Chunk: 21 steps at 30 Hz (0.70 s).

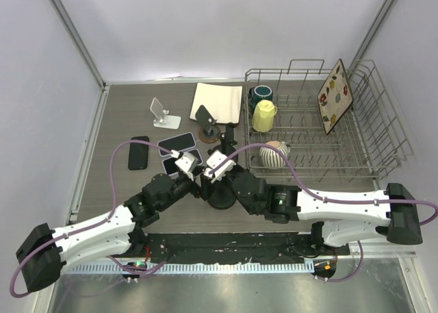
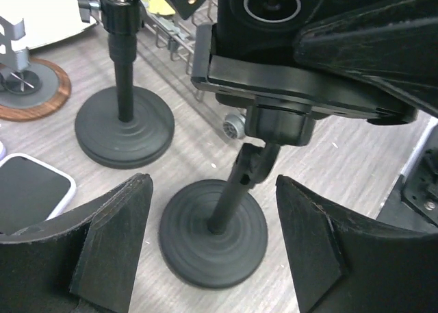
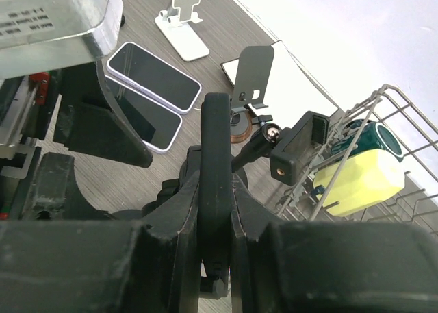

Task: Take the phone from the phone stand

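Note:
A black phone [image 3: 217, 155], seen edge-on in the right wrist view, sits in the clamp on top of a black phone stand. My right gripper [image 3: 217, 190] is shut on the phone's two faces. In the left wrist view the phone [image 2: 287, 73] shows from below with its camera lens, on the stand's ball head [image 2: 277, 121]. My left gripper [image 2: 212, 190] is open, one finger on each side of the stand's pole, high above the round base [image 2: 213, 234]. In the top view both grippers, left [image 1: 185, 164] and right [image 1: 217, 166], meet over the base [image 1: 220, 198]; the phone is hidden there.
A second black stand [image 2: 123, 124] and a wood-based stand [image 2: 27, 87] stand just behind. Two white-cased phones [image 1: 176, 143] and a black phone [image 1: 138, 153] lie to the left. A white stand [image 1: 163, 114], a notebook [image 1: 217, 101] and a dish rack [image 1: 321, 121] are further back.

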Each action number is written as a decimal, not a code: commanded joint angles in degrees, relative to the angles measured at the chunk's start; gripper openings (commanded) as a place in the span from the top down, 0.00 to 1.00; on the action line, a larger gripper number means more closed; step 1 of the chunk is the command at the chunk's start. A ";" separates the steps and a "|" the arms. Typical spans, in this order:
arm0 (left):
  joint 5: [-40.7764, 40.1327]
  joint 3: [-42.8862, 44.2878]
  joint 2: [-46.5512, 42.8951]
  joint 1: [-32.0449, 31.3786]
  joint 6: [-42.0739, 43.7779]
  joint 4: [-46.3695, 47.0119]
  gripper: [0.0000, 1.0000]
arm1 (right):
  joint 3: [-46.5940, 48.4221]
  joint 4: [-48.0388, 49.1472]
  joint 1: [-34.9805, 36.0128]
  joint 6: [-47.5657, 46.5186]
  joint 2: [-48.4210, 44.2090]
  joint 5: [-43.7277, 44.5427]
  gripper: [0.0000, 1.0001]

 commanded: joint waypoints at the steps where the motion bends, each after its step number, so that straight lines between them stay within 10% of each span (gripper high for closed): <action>1: -3.51 -1.51 2.71 -0.23 4.92 16.29 0.24 | -0.43 4.86 0.03 3.22 -1.49 -2.81 0.99; 13: -1.84 -3.71 10.00 -0.14 4.49 28.86 0.33 | -0.87 5.12 0.03 3.66 -1.14 -3.87 0.99; 21: 1.93 -2.57 13.96 -0.14 4.66 29.84 1.00 | -1.13 5.47 0.03 3.57 -1.23 -3.96 0.99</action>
